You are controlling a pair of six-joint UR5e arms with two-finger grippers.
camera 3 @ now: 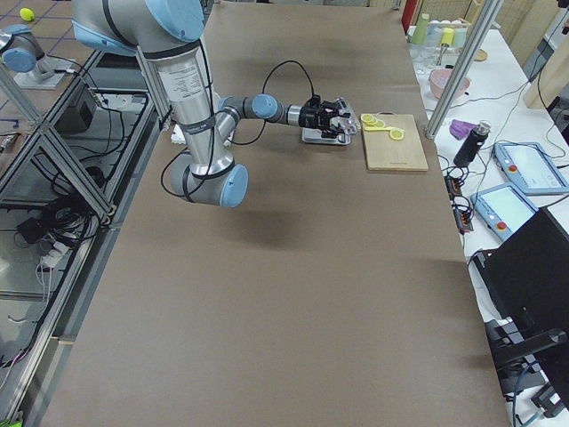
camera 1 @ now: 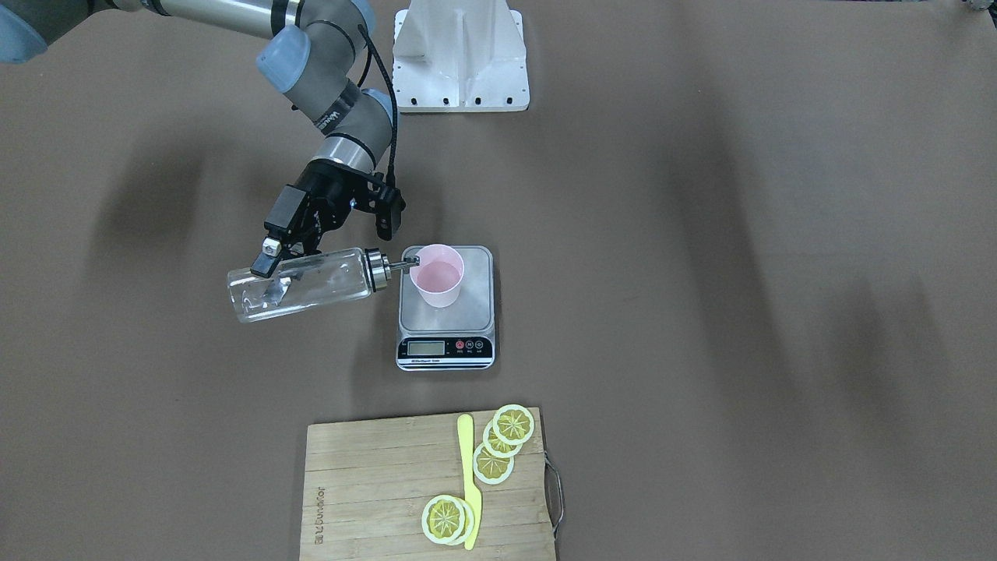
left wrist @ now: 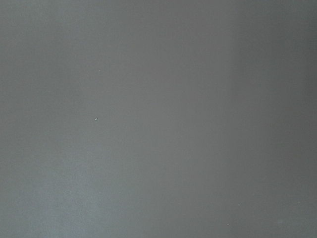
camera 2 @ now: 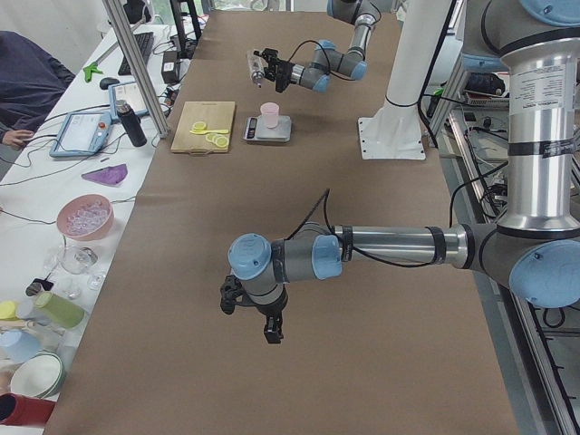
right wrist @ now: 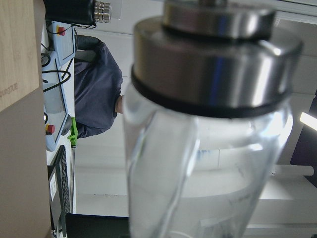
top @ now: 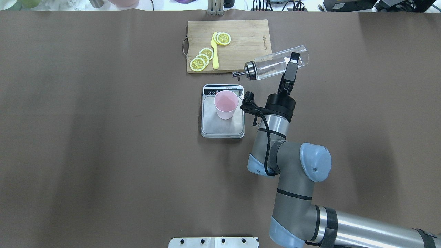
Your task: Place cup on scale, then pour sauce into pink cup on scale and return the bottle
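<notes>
- The cup [camera 1: 438,274] is standing upright on the steel platform of the scale [camera 1: 468,313], so the first step is reading as complete.
- The right gripper [camera 1: 270,267] is clamping the bottle [camera 1: 300,284] near its base end. It is holding the bottle tipped close to horizontal, with the metal spout [camera 1: 399,265] pointing at the cup rim.
- The pouring step is judged to be in progress. The front-facing view is showing a flat, pale surface inside the cup that may be sauce, but the liquid is clear, so the amount cannot be read.
- Finishing the pour, righting the bottle and returning it to the table are remaining.
- The left gripper [camera 2: 268,323] is hanging over bare table, well apart from the scale. It appears only in the left side view, so its opening cannot be told.
- The front-facing view is placing the spout tip at the cup rim. The overhead view is drawing the spout [top: 238,73] beyond the cup, over the display end of the scale, which suggests the bottle is being held raised above the rim.
- The right wrist view is showing only the cap and glass shoulder at close range, with a person in a dark top behind; the cup is not appearing there.
- The left wrist view is showing only a flat grey surface.
</notes>
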